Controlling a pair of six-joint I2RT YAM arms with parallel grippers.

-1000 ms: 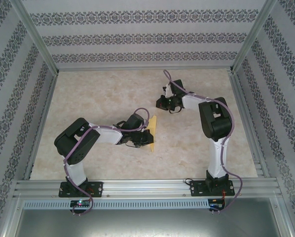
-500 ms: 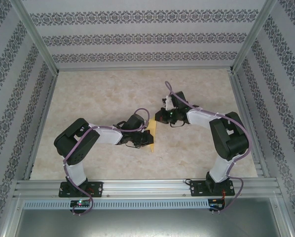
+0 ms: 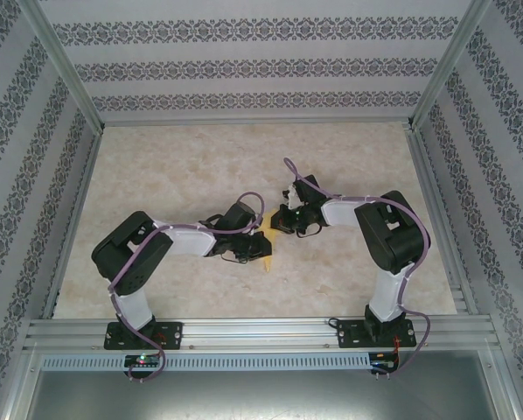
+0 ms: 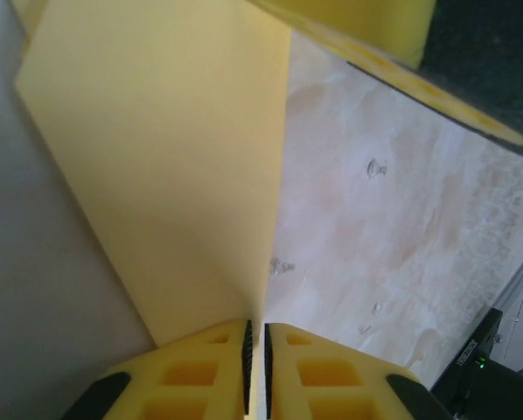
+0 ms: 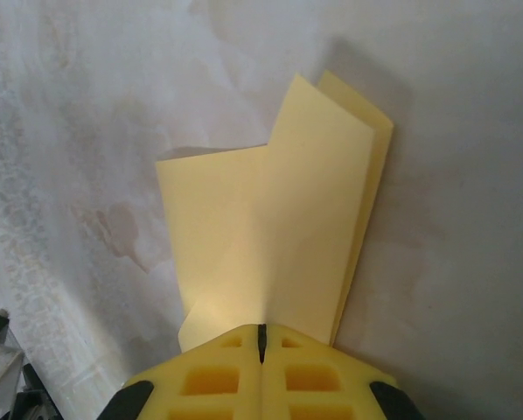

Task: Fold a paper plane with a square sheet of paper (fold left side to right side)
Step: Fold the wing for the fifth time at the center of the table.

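1. My left hand [image 4: 255,337] is slightly open at the paper [image 4: 174,157]. Its pads stand almost together, and the sheet's lower edge runs into the thin slit between them.
2. My right hand [image 5: 261,337] is clenched tight with its tips at the paper's near end. I cannot tell whether it pinches a layer or only presses on it.
3. The paper sits near the middle of the tabletop [image 4: 393,227], between the two hands. In the left wrist view one panel rises off the surface.
4. I judge it very light and limp. It should sag where unsupported, slide easily on the smooth tabletop, and crease or tear if both hands pull against each other.
5. I would take hold at an edge or corner close to a crease, where the doubled layers are stiffest.
6. It is plain pale yellow and matte, already folded into a narrower shape. The right wrist view shows overlapping layers with a slanted top edge and a second layer peeking out on the right. I see no dart shape yet.
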